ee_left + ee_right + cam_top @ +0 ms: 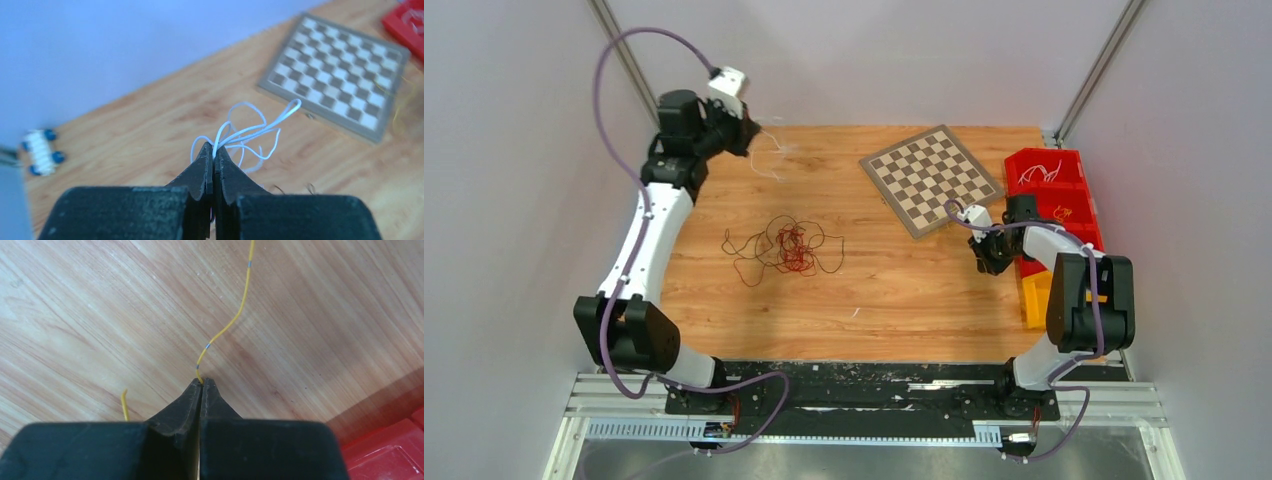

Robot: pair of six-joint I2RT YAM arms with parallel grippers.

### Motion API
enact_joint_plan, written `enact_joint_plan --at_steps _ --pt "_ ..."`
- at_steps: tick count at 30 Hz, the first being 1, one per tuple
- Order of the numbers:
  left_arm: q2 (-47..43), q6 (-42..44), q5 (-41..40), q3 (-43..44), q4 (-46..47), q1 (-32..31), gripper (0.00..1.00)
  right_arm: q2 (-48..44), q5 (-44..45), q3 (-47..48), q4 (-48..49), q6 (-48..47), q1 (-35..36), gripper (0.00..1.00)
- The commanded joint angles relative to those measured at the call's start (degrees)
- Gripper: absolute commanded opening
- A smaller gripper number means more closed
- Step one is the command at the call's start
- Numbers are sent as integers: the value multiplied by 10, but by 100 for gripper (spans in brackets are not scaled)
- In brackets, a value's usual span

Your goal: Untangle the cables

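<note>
The left jaws, raised near the far left corner of the bench (894, 300), are clamped together on a white cable (250, 131); its thin loops spring out past the tips and hang above the wood. The right jaws sit low over the bench beside the red bin (1074, 158), pinched tight on the end of a yellow cable (225, 330) that runs away over the boards. A second short yellow end shows just left of them. The other cables (786, 245), dark brown and red, lie in one loose tangle on the bench left of centre, well apart from both arms. A chessboard (932, 178) lies toward the far right, near the bin
</note>
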Motion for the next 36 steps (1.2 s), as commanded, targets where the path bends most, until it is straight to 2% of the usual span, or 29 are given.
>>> enact_joint_plan --at_steps 1,3,5,6,8,10,13,15,22,25,30,34,36 --pt "1 -42 29 92 -22 69 0 21 88 -43 -30 -19 -9 0" --pt "0 -36 42 106 -24 83 0 15 67 -34 -40 -15 -9 0" --pt "-12 -35 77 97 -16 86 0 8 8 0 -92 -8 -6 2" --pt "-17 -50 105 90 -1 86 0 2 -25 24 -117 0 -4 16" --pt "-28 -75 147 70 13 82 0 -18 -101 86 -156 19 2 52" --pt "-33 -83 166 62 8 63 0 -45 -157 144 -172 48 13 73" --pt "-43 -83 176 41 1 25 0 -73 -222 238 -183 94 37 88" --pt "-45 -87 181 30 -3 -13 0 -85 -265 292 -183 120 60 92" --pt "-10 -104 204 27 17 -171 0 -95 -387 430 -139 223 132 99" --pt "13 -97 220 49 21 -219 0 -111 -395 433 -101 268 152 100" --pt "41 -96 250 76 35 -283 0 -129 -366 398 -97 260 184 99" --pt "49 -95 255 83 46 -308 0 -135 -354 372 -99 255 189 90" --pt "53 -102 257 88 52 -310 0 -141 -356 362 -102 251 189 76"
